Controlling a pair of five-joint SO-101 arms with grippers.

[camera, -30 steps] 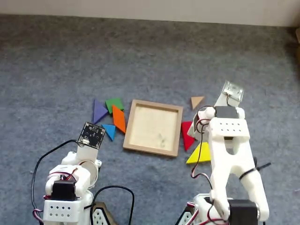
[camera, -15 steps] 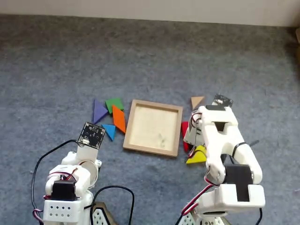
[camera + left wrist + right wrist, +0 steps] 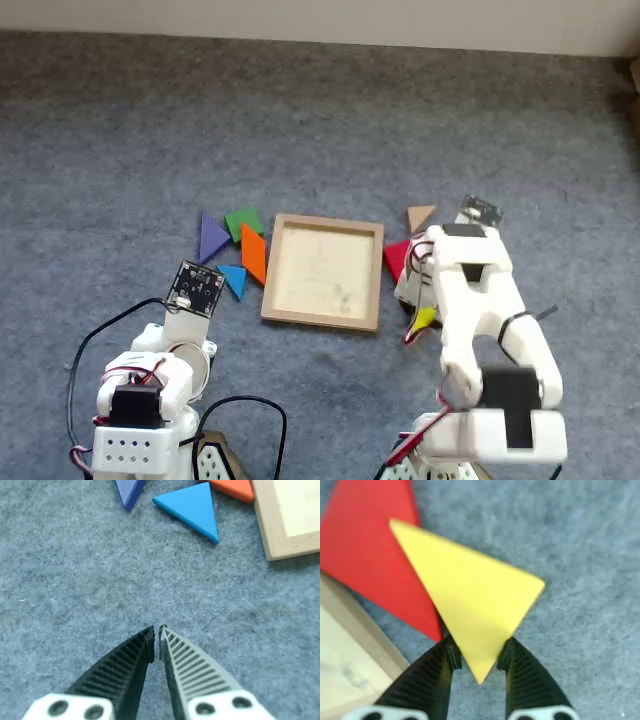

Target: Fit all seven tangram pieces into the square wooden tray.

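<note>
The yellow triangle [image 3: 470, 605] is pinched by one corner between the jaws of your right gripper [image 3: 479, 652], just off the right edge of the square wooden tray [image 3: 320, 322]. The red triangle [image 3: 397, 257] lies beside that same edge, and a small tan triangle [image 3: 420, 216] lies past the tray's far right corner. Off the tray's left edge lie an orange parallelogram [image 3: 254, 253], a green square [image 3: 243, 222], a purple triangle [image 3: 211, 238] and a blue triangle [image 3: 192, 507]. Your left gripper [image 3: 155, 630] hovers over the carpet [image 3: 120, 130] by the tray's near left corner, jaws clenched on nothing.
</note>
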